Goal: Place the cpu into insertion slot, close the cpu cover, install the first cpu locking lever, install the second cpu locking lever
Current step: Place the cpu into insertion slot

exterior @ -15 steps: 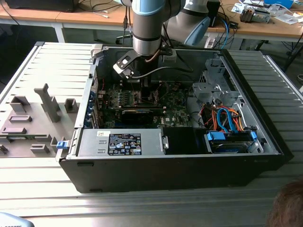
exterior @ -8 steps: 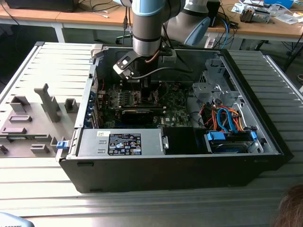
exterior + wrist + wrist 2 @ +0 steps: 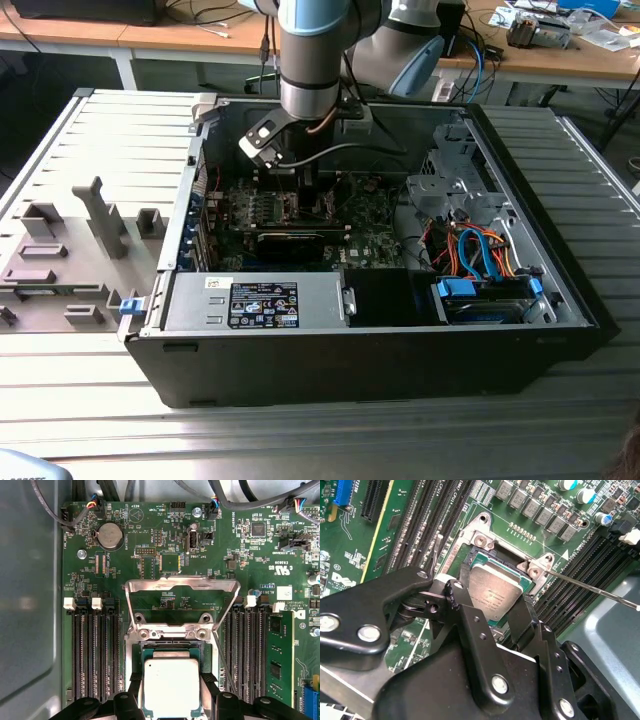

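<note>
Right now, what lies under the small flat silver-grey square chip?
Under the small flat silver-grey square chip, held between the jaws, sits the square metal-rimmed socket of the green circuit board. Its rim shows around the chip; its contact field is covered.

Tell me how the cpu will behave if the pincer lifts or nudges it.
The cpu is a thin flat metal-faced square, so probably rigid and light; it should not roll. Its smooth face and thin edges look slippery, and the pincer clasps only two edges, so it might twist. Its underside is hidden; it may be fragile.
</note>
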### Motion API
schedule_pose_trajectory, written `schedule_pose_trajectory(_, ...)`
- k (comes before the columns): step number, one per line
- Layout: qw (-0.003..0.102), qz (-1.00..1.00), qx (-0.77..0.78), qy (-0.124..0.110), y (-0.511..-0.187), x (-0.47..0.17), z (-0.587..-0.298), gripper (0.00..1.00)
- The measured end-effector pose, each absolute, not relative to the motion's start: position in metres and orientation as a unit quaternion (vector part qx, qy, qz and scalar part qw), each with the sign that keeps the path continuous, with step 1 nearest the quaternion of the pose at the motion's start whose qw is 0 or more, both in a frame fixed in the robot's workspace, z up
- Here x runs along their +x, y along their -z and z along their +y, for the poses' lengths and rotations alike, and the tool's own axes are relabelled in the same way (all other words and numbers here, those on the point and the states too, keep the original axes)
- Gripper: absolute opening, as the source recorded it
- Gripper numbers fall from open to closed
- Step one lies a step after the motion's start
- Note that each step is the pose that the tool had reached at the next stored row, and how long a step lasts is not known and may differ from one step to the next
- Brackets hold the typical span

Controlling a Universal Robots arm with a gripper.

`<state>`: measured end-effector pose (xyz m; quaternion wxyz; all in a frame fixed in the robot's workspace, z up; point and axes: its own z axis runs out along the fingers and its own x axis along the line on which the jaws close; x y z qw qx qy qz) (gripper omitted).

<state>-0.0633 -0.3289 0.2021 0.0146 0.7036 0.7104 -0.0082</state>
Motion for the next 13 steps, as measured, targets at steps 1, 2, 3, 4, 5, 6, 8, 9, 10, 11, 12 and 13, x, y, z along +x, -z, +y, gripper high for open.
schedule_pose_trajectory(1, 0.015, 0.71, 0.704, 0.008, -0.2019, -0.0633, -0.3289, 0.54)
schedule_pose_trajectory(2, 0.015, 0.71, 0.704, 0.008, -0.2016, -0.0635, -0.3289, 0.54)
schedule_pose_trajectory(3, 0.015, 0.71, 0.704, 0.008, -0.2014, -0.0635, -0.3289, 0.54)
schedule_pose_trajectory(4, 0.015, 0.71, 0.704, 0.008, -0.2013, -0.0636, -0.3289, 0.54)
schedule_pose_trajectory(5, 0.015, 0.71, 0.704, 0.008, -0.201, -0.0637, -0.3289, 0.54)
schedule_pose_trajectory(6, 0.015, 0.71, 0.704, 0.008, -0.2009, -0.0638, -0.3289, 0.54)
schedule_pose_trajectory(8, 0.015, 0.71, 0.704, 0.008, -0.2005, -0.064, -0.3289, 0.54)
schedule_pose_trajectory(9, 0.015, 0.71, 0.704, 0.008, -0.2003, -0.0641, -0.3289, 0.54)
schedule_pose_trajectory(10, 0.015, 0.71, 0.704, 0.008, -0.2001, -0.0642, -0.3289, 0.54)
schedule_pose_trajectory(11, 0.015, 0.71, 0.704, 0.008, -0.1999, -0.0642, -0.3289, 0.54)
schedule_pose_trajectory(12, 0.015, 0.71, 0.704, 0.008, -0.1998, -0.0642, -0.3289, 0.54)
schedule_pose_trajectory(13, 0.015, 0.71, 0.704, 0.008, -0.1996, -0.0642, -0.3289, 0.54)
